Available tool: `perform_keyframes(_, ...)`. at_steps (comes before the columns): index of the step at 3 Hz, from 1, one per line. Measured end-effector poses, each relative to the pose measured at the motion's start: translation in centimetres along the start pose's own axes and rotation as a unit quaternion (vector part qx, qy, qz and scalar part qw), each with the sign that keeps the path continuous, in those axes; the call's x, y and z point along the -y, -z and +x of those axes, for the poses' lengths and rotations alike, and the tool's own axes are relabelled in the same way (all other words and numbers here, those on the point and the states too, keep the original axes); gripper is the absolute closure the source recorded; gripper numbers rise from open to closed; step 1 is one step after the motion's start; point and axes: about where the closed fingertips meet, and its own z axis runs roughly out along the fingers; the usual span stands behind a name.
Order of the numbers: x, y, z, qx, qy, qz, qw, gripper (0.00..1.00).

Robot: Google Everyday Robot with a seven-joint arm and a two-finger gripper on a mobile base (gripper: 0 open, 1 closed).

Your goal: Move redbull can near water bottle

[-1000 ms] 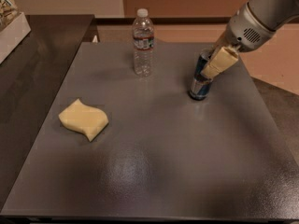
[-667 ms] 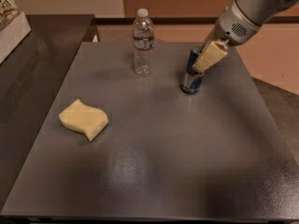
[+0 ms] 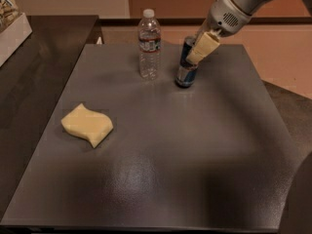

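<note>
The redbull can (image 3: 185,74), blue and silver, stands upright on the grey table (image 3: 161,145) at the back, a short way right of the water bottle (image 3: 149,45). The bottle is clear with a white cap and a dark label band, and stands upright. My gripper (image 3: 199,50) comes in from the upper right with cream fingers (image 3: 204,47) shut on the upper part of the can. The can's top shows just left of the fingers.
A yellow sponge (image 3: 87,125) lies on the left part of the table. A dark counter (image 3: 34,72) adjoins the table's left side, with a white box (image 3: 12,21) at the far left. Floor lies past the right edge.
My gripper has carried the can leftward across the back of the table, from well right of the bottle to close beside it. The bottle and sponge have not moved.
</note>
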Motion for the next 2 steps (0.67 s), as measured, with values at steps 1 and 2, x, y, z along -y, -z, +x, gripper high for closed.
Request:
perform_keyframes(1,0.6,-0.6,-2.0,-0.001,0.020,-0.001,0.9998,1.00)
perform_keyframes(2,1.0,-1.6,-3.1,-0.013,0.034,-0.007,0.9993,1.00)
